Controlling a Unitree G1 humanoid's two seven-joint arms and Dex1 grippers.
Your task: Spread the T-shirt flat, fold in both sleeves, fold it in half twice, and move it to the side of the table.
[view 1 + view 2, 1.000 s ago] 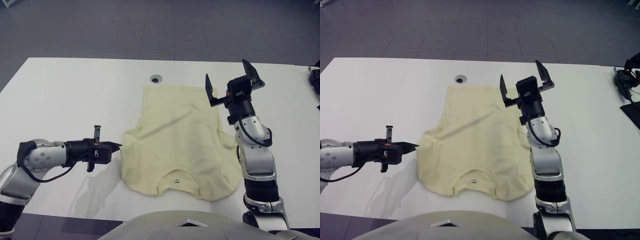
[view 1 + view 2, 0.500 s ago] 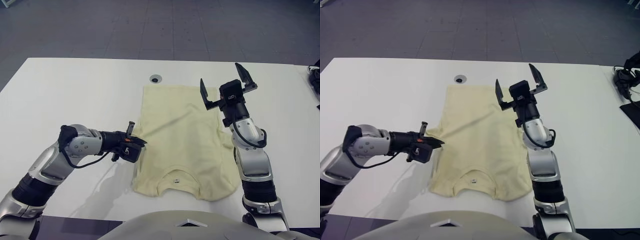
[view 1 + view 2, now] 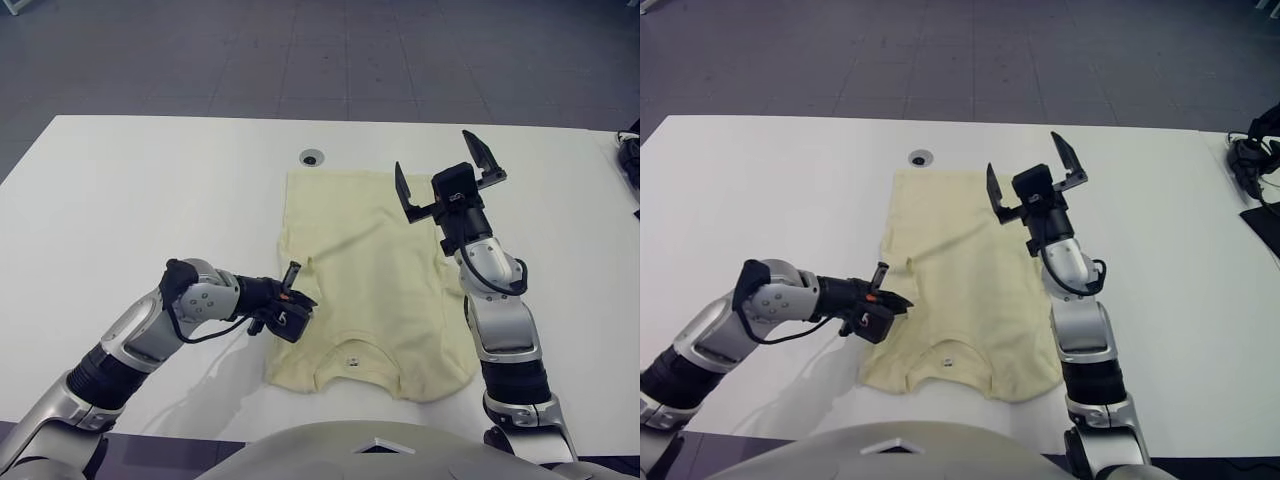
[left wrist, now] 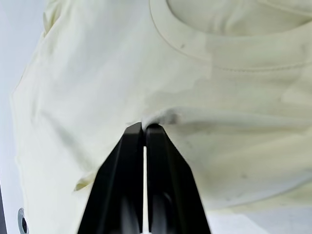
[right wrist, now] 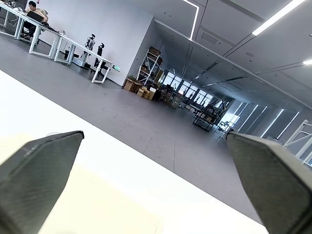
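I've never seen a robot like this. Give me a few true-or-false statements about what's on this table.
1. The left gripper is pinching fabric of the T-shirt. True.
2. The right gripper is shut. False: it is wide open, above the T-shirt.
3. The collar lies at the end nearest the robot. True.
4. The T-shirt covers the round hole in the table. False: the hole lies bare beyond the T-shirt.

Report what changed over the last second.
The left hand, shut on the left-side sleeve of the T-shirt, carried it inward, folding it over the body. The right hand, open and raised over the far right edge, drifted slightly left. The rest of the shirt kept its place on the table.
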